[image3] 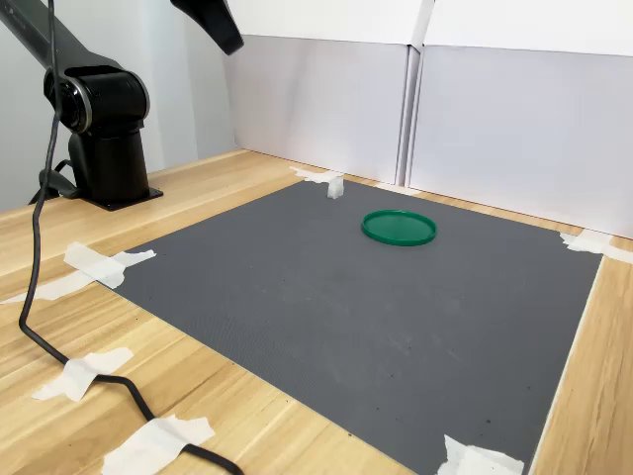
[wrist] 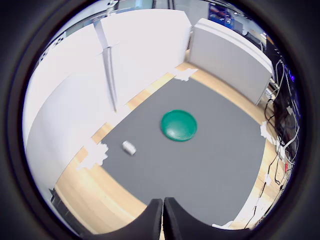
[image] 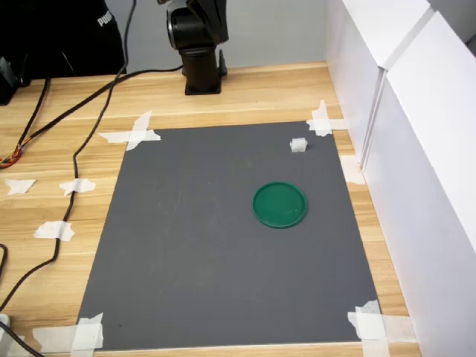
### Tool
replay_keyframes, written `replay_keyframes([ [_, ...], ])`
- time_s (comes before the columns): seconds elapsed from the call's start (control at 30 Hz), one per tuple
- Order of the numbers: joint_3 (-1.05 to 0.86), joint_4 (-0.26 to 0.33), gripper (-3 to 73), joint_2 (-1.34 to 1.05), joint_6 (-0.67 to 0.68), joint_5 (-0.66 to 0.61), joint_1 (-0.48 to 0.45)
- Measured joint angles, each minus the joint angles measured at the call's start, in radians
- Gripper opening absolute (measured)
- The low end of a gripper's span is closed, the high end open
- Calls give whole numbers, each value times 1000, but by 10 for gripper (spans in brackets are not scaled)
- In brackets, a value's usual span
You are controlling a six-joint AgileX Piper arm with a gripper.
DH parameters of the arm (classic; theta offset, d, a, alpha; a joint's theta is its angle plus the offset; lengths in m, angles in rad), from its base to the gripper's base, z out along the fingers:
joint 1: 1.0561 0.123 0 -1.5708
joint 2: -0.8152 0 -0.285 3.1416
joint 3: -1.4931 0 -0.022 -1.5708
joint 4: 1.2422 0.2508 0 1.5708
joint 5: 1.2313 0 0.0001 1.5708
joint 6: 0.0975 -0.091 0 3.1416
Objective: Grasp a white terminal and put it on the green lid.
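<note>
- Your white terminal (image: 298, 145) sits on the grey mat (image: 201, 253), near the mat's far right corner in the first exterior view, just beside the tape strip (image: 321, 121) that pins that corner.
- In the second exterior view the white terminal (image3: 335, 187) stands at the far edge of the mat, to the left of the green lid (image3: 399, 227) and clearly apart from it.
- The green lid (image: 280, 204) lies flat on the mat with its raised rim up, nearer the camera than the terminal in the first exterior view, and nothing rests on it.
- In the wrist view your fingers (wrist: 155, 220) appear as two dark tips pressed together, clenched on nothing, high above the desk (wrist: 100, 195).
- From that wrist view you see the terminal (wrist: 129, 148) and the lid (wrist: 179, 125) both far below, untouched.
- The arm's black base (image: 201, 52) stands on the wooden desk beyond the mat's far edge.
- White panels (image: 416, 149) wall the desk on the first exterior view's right, and black cables (image: 74, 149) trail over the wood on the first exterior view's left.
</note>
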Motion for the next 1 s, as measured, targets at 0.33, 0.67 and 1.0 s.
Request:
replay_keyframes([
  [0.33,93,-3,29,190,189,-86,0],
  [0.67,98,-6,499,280,249,-90,0],
  [1.0,263,-91,714,434,267,-91,231],
])
